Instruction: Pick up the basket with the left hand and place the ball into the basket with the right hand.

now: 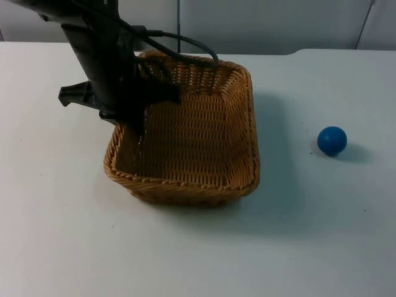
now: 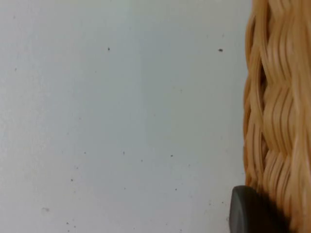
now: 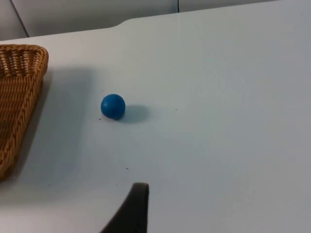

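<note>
A tan wicker basket (image 1: pixel 192 189) sits mid-table, tipped, with a shadow spreading under its right side. My left gripper (image 1: pixel 129 125) is shut on the basket's left wall, the arm reaching down over the rim. In the left wrist view the woven wall (image 2: pixel 277 121) lies right against a black fingertip (image 2: pixel 248 213). A small blue ball (image 1: pixel 332 141) rests on the table to the right of the basket, apart from it. The right wrist view looks at the ball (image 3: pixel 112 106) from a distance, with the basket's corner (image 3: pixel 19 87) beside it. My right gripper waits, open, one fingertip (image 3: pixel 138 199) showing with nothing held.
The white table (image 1: pixel 297 247) stretches around the basket and ball. The grey partition wall (image 1: pixel 278 25) closes off the far edge.
</note>
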Action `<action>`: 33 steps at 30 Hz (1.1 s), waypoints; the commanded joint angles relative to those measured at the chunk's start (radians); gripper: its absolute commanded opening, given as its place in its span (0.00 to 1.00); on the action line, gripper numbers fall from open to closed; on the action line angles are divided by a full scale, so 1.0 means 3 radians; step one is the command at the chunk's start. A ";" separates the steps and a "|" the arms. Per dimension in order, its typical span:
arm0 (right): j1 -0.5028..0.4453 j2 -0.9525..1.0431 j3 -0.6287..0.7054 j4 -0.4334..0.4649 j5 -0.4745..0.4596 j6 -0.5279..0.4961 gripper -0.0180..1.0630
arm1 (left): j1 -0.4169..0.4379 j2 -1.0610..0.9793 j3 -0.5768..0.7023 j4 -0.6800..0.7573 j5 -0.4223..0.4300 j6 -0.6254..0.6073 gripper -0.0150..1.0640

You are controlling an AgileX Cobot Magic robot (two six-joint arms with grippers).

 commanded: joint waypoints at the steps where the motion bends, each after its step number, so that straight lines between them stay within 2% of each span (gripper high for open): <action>1: 0.0008 -0.0011 0.0017 -0.0019 -0.0017 -0.0008 0.89 | -0.0023 0.0017 0.0002 0.0053 0.0083 -0.0001 0.01; 15: 0.0008 -0.0011 0.0017 -0.0019 -0.0017 -0.0008 0.89 | -0.0023 -0.0261 0.0002 -0.0391 0.0160 0.0007 0.01; 21: 0.0008 -0.0011 0.0017 -0.0019 -0.0017 -0.0008 0.89 | 0.0023 -0.0497 0.0002 -0.0631 0.0240 0.0137 0.01; 26: 0.0008 -0.0011 0.0017 -0.0019 -0.0017 -0.0008 0.89 | 0.0190 -0.0690 0.0002 -0.1171 0.0456 0.0475 0.01; 33: 0.0008 -0.0011 0.0017 -0.0019 -0.0017 -0.0008 0.89 | 0.0391 -0.0834 0.0002 -0.1692 0.0596 0.0725 0.01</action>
